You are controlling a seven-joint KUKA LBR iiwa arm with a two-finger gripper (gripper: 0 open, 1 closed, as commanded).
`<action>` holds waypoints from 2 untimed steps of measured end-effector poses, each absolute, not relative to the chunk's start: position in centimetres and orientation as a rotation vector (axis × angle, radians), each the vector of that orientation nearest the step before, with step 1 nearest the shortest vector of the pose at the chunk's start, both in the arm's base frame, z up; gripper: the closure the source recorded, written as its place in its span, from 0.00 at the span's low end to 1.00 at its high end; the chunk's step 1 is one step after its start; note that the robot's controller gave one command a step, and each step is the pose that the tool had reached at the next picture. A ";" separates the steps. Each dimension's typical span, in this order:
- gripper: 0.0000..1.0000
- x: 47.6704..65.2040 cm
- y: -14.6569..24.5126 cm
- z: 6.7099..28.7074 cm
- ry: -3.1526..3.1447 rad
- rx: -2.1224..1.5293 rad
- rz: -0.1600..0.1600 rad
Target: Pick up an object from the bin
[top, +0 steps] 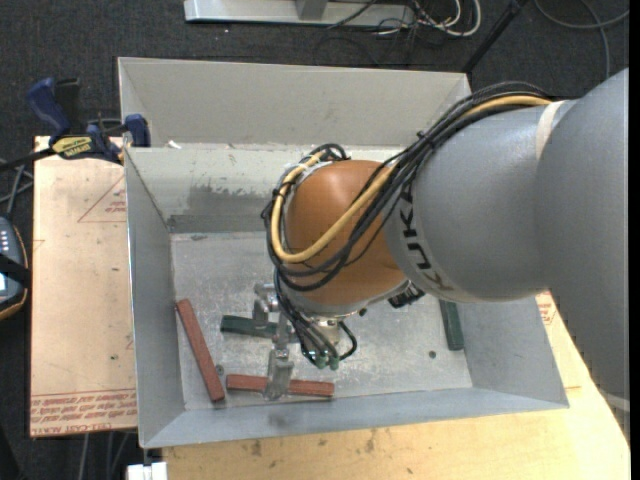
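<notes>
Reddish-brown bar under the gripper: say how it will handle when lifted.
The reddish-brown bar looks straight and flat, so probably stiff and unlikely to roll. Long and thin, gripped off-centre it may tilt. Flat on the bin floor, it offers little edge to grip.

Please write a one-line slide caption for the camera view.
The tool hangs low over a red-brown stick by the near wall of the grey bin.

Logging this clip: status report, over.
Gripper low over reddish-brown bar at bin floor's near edge. Grasp not confirmed. Dark green bar close beside.
</notes>
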State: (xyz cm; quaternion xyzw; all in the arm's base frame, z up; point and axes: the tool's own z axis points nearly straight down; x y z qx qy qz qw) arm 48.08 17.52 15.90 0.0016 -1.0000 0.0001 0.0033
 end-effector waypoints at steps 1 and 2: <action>0.00 48.3 17.5 16.2 -3.141 -0.001 -0.002; 0.00 48.3 16.2 7.0 -3.153 -0.050 -0.008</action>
